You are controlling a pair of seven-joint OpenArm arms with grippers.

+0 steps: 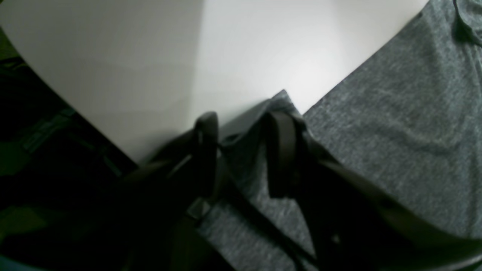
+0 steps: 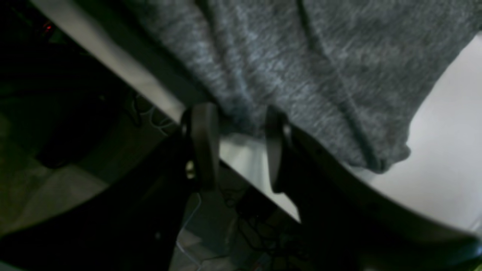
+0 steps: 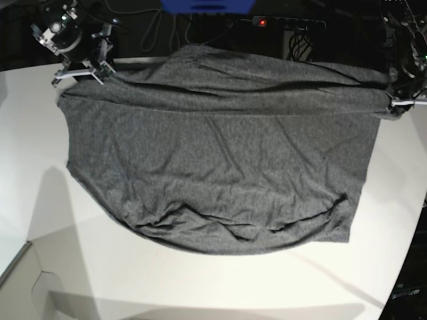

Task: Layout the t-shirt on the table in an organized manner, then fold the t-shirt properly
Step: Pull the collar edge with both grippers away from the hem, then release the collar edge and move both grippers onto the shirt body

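Left wrist view: the left gripper [image 1: 243, 124] has its 2 fingers [image 1: 206, 130] parted, a fold of the t-shirt [image 1: 395, 143] lying between them and draped at the right finger; whether they pinch it I cannot tell. The white table [image 1: 150, 67] is bare beyond. Right wrist view: the right gripper [image 2: 237, 128] stands partly open at the table [image 2: 444, 158] edge, cloth of the t-shirt [image 2: 301, 67] just above the tips, nothing visibly clamped. Base view: the t-shirt [image 3: 220, 167] lies spread wide across the table [image 3: 40, 193], wrinkled, its far edge at or over the rim, the right gripper [image 3: 80, 70] and left gripper [image 3: 400, 100] at its 2 far corners. Risk, as judged: cloth snagged on a finger could drag on withdrawal and undo the spread; the far edge could slide off the rim.
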